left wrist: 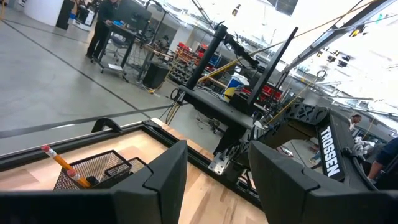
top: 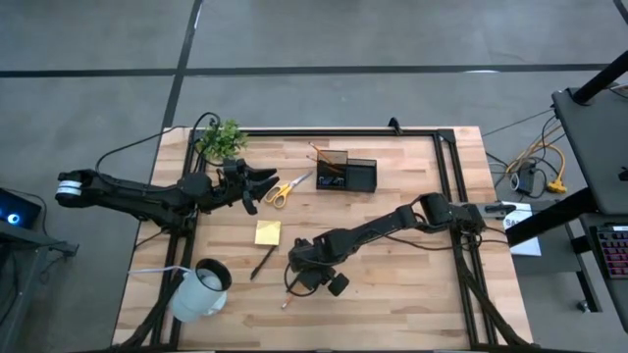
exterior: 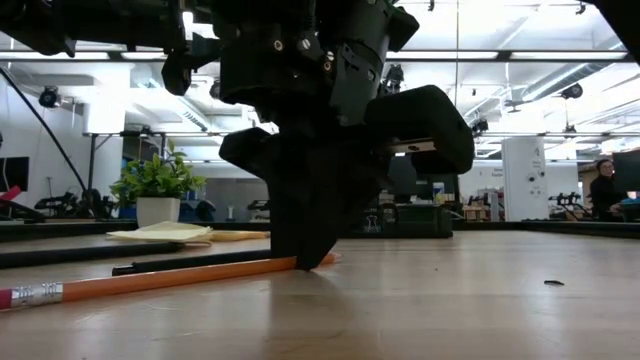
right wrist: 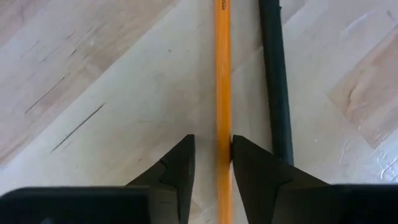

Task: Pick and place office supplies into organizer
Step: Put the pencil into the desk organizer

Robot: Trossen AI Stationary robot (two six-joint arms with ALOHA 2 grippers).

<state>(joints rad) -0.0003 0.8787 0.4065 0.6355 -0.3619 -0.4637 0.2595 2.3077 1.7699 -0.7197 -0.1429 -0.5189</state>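
Observation:
An orange pencil [right wrist: 222, 74] lies flat on the table, its eraser end [exterior: 30, 295] toward the near edge. My right gripper [right wrist: 212, 149] points steeply down over it, open, one finger on each side of the shaft. A dark pen [right wrist: 273, 74] lies alongside the pencil. The black organizer [top: 345, 175] stands at the far middle with a pencil [left wrist: 62, 165] in it. The yellow-handled scissors [top: 287, 188], the yellow sticky-note pad [top: 268, 232] and another dark pen [top: 262, 262] lie on the table. My left gripper [top: 257, 186] waits open above the far left, near the scissors. My right gripper comes from above with its fingers across the pencil's shaft [right wrist: 222, 127], tips down at the table. One finger [right wrist: 249, 168] lies right beside the shaft, and I cannot tell whether it touches. The other finger [right wrist: 180, 168] stands a small gap away. The pencil lies flat.
A white mug [top: 201, 291] lies at the near left corner. A small green plant [top: 222, 140] stands at the far left corner. A black frame rail [top: 334, 131] runs along the far edge. Bare wood lies to the near right of my right gripper.

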